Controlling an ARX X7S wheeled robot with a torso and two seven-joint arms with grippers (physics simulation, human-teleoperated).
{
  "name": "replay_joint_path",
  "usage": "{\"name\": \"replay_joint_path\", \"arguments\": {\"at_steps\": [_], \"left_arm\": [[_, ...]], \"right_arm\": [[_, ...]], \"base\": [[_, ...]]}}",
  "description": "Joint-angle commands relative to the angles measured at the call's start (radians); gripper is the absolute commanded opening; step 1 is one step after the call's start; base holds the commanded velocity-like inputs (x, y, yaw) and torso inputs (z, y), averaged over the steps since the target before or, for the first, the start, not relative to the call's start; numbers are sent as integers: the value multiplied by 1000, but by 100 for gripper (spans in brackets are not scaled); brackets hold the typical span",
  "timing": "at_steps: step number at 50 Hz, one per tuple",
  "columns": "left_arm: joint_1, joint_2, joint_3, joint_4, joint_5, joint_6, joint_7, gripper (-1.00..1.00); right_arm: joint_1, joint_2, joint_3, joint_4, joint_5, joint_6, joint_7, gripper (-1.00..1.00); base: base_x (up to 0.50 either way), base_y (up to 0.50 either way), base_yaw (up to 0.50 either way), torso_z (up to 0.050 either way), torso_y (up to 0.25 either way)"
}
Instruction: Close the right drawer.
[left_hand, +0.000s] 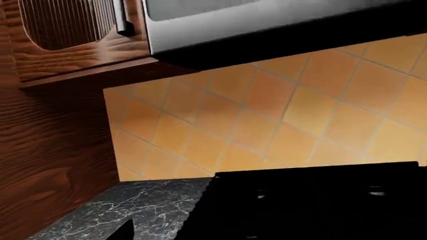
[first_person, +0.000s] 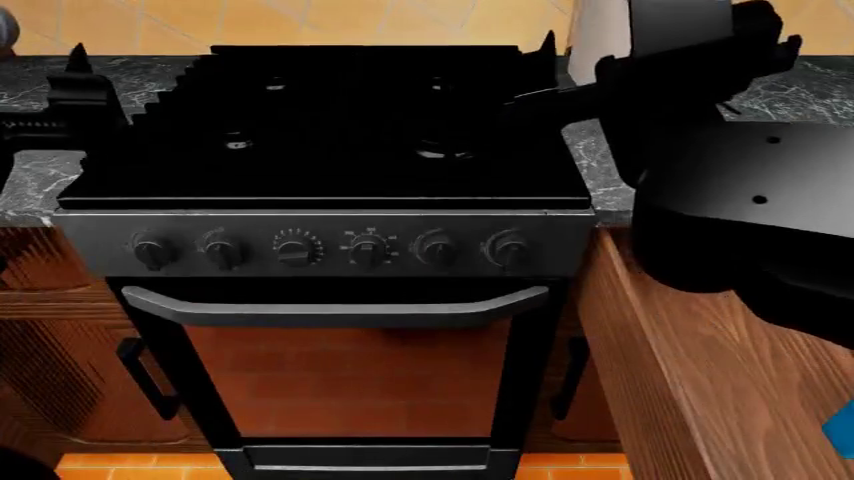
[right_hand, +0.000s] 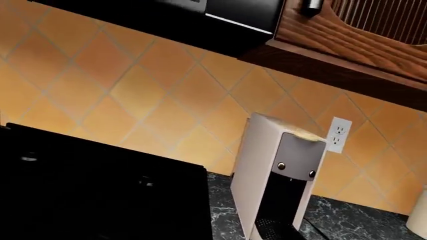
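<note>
A reddish-brown grained wood panel (first_person: 694, 370) juts out toward me to the right of the oven, below the counter edge; it looks like the pulled-out right drawer's side. Its ribbed front and black bar handle are out of view. My right arm crosses above it, and my right gripper (first_person: 545, 60) is raised over the stove's right rear corner, well above the drawer. My left gripper (first_person: 70, 80) hovers over the counter left of the stove. Only one dark fingertip (left_hand: 123, 231) shows in the left wrist view. Neither gripper holds anything that I can see.
A black stove (first_person: 320, 120) with a row of knobs and an oven door handle (first_person: 334, 308) fills the middle. Vertical black cabinet handles (first_person: 134, 378) flank the oven. A white coffee machine (right_hand: 280, 170) stands on the marble counter (right_hand: 230, 200) right of the stove. Something blue (first_person: 841, 428) shows at the lower right.
</note>
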Motion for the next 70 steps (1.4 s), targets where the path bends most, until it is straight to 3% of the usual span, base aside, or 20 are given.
{"name": "replay_joint_path", "arguments": {"at_steps": [1, 70], "left_arm": [[-53, 5, -24, 2, -2, -27, 31, 100], [-41, -2, -19, -26, -13, -9, -20, 100]], "right_arm": [[14, -10, 32, -11, -7, 14, -11, 100], [11, 3, 52, -42, 17, 40, 25, 100]], "base": [[0, 0, 0, 0, 0], [-156, 32, -473, 0, 0]]}}
